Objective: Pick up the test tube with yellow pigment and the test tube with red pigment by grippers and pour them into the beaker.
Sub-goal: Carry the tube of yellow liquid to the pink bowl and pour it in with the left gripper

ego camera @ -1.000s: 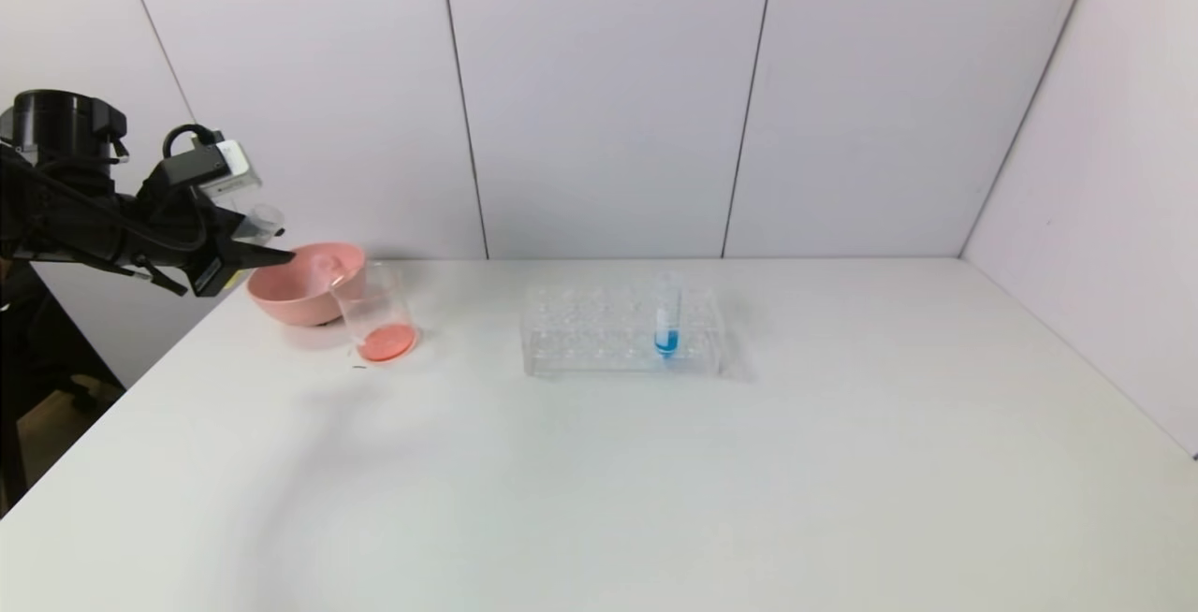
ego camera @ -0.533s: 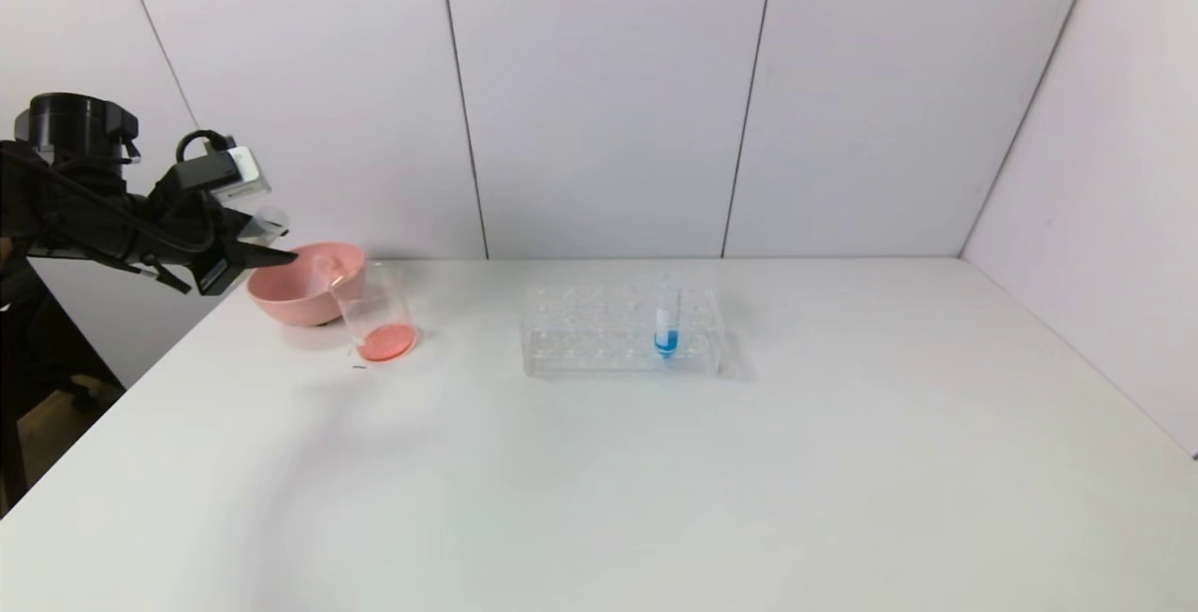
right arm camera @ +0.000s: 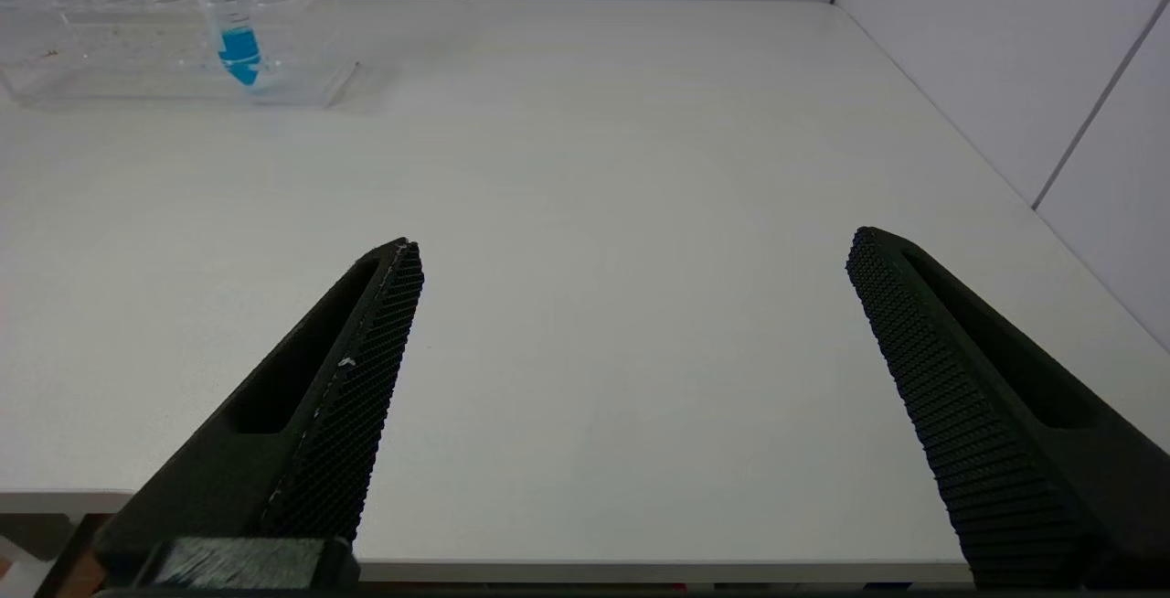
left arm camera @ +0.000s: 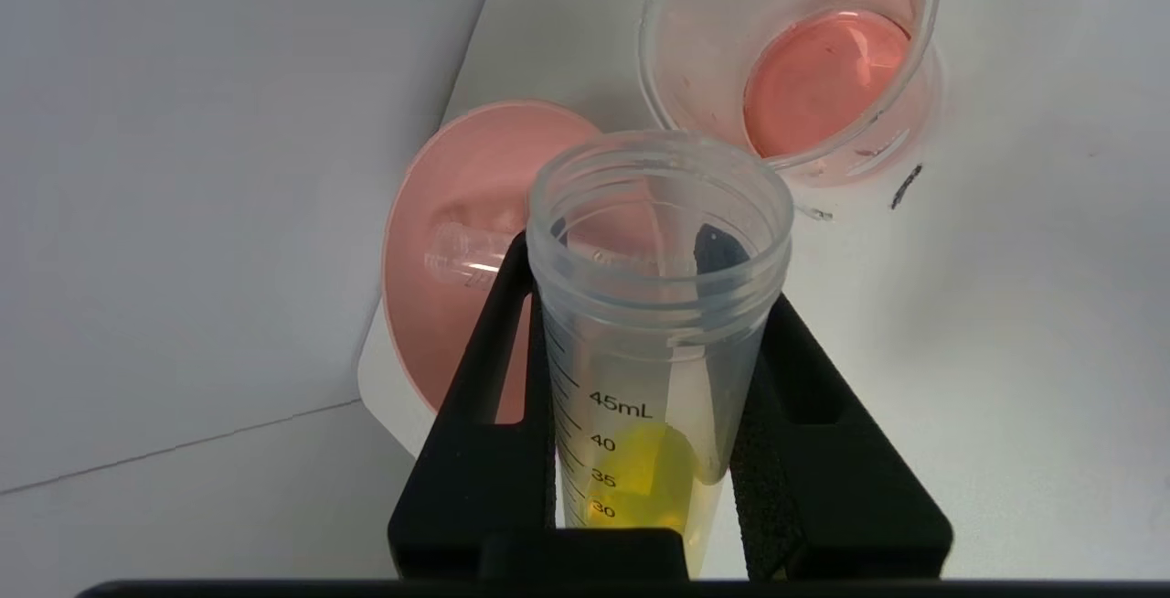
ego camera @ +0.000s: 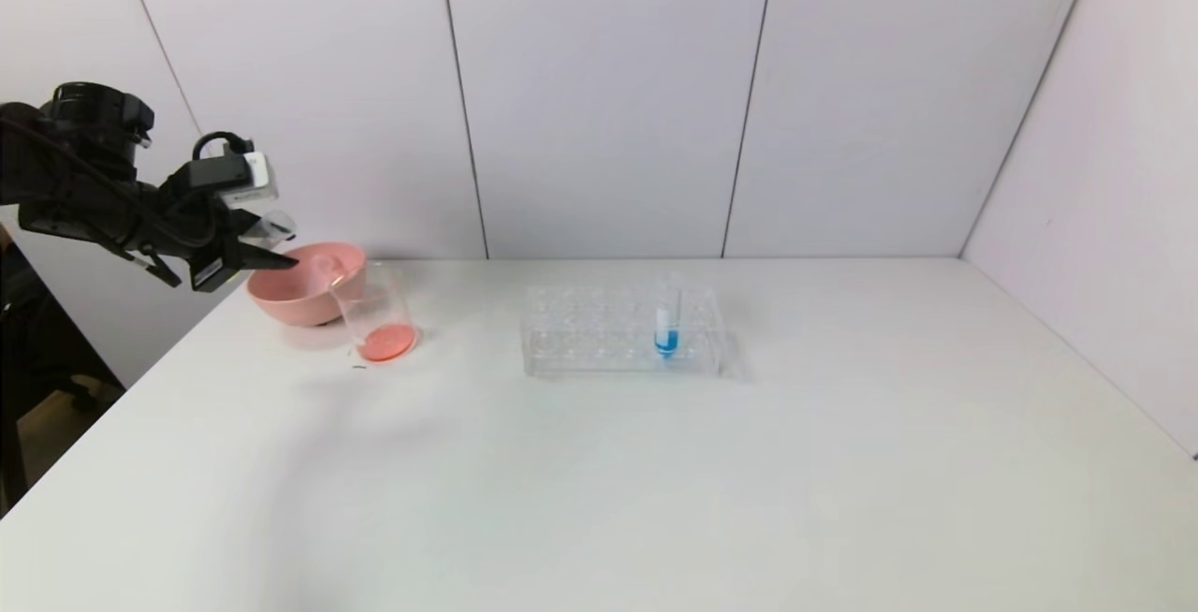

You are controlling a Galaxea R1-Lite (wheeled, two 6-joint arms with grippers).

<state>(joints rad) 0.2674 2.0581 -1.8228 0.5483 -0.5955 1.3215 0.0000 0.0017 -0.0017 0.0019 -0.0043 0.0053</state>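
Note:
My left gripper (ego camera: 270, 255) hangs at the table's far left, just left of the pink bowl (ego camera: 301, 292), and is shut on the test tube with yellow pigment (ego camera: 269, 225). In the left wrist view the tube (left arm camera: 660, 305) sits between the black fingers (left arm camera: 475, 369), open mouth pointing toward the bowl (left arm camera: 448, 205) and the beaker (left arm camera: 795, 68). Yellow liquid lies low in it. The beaker (ego camera: 376, 317) stands right of the bowl with red-orange liquid at its bottom. No tube with red pigment shows; a clear uncoloured tube (left arm camera: 457, 255) lies in the bowl. My right gripper (right arm camera: 635, 240) is open above the table's near edge.
A clear tube rack (ego camera: 599, 331) stands mid-table and holds a tube with blue liquid (ego camera: 665, 327); both show far off in the right wrist view, the rack (right arm camera: 137, 31) and the blue tube (right arm camera: 238, 40). Walls close the back and right sides.
My left wrist has shifted slightly to the right toward the bowl, still gripping the yellow tube. Beaker, bowl and rack have not moved.

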